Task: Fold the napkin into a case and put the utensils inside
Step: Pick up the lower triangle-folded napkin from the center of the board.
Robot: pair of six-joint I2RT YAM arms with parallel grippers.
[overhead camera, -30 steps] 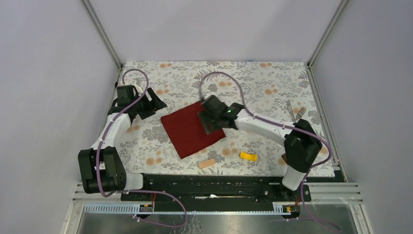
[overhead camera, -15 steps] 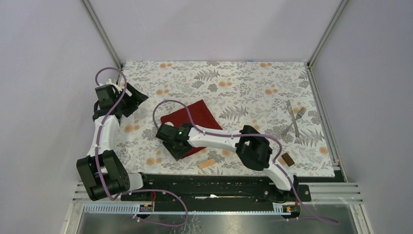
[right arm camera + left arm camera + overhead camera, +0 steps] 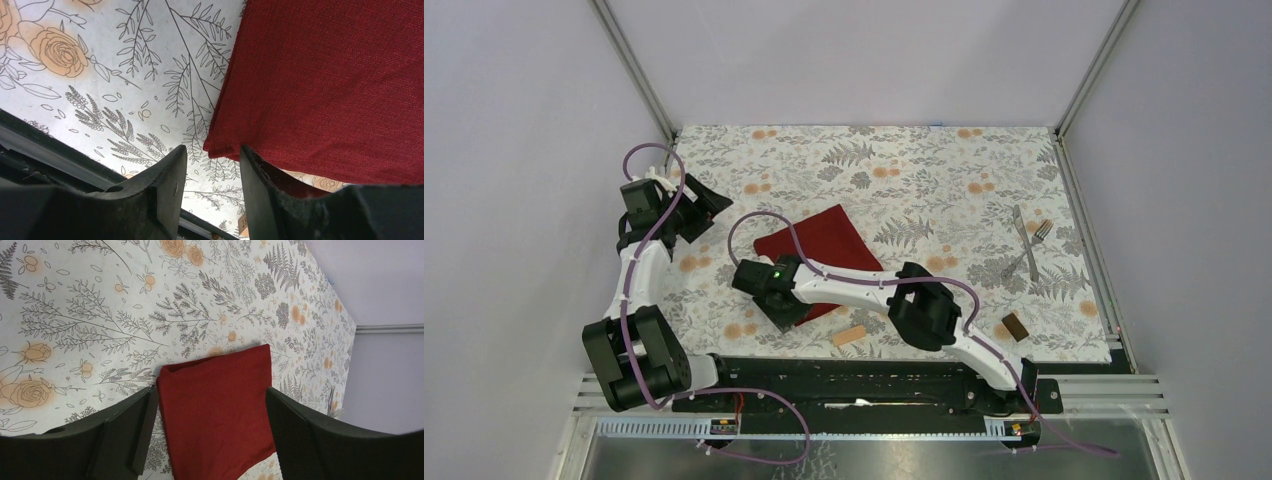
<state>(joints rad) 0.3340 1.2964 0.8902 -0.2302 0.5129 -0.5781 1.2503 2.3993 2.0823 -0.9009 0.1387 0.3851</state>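
Observation:
The dark red napkin (image 3: 829, 238) lies folded flat on the floral table cover, left of centre. My right gripper (image 3: 781, 311) hovers low at its near-left corner. In the right wrist view the gripper (image 3: 210, 167) is partly open, and the napkin's layered corner (image 3: 222, 145) sits just beyond the fingertips, ungripped. My left gripper (image 3: 712, 207) stands wide open to the left of the napkin, apart from it. Between its fingers (image 3: 125, 432) the napkin (image 3: 215, 410) shows farther off. The knife (image 3: 1020, 227) and fork (image 3: 1030, 251) lie together at the far right.
A tan block (image 3: 849, 335) lies near the front edge under the right arm's reach. A brown block (image 3: 1014, 326) sits at the front right. The black base rail (image 3: 854, 385) runs along the near edge, and frame posts stand at the back corners.
My right arm swung from the napkin's right side across to its near-left corner, and its jaws narrowed. My left arm drew back leftward, farther from the napkin. The right arm now covers the yellow block.

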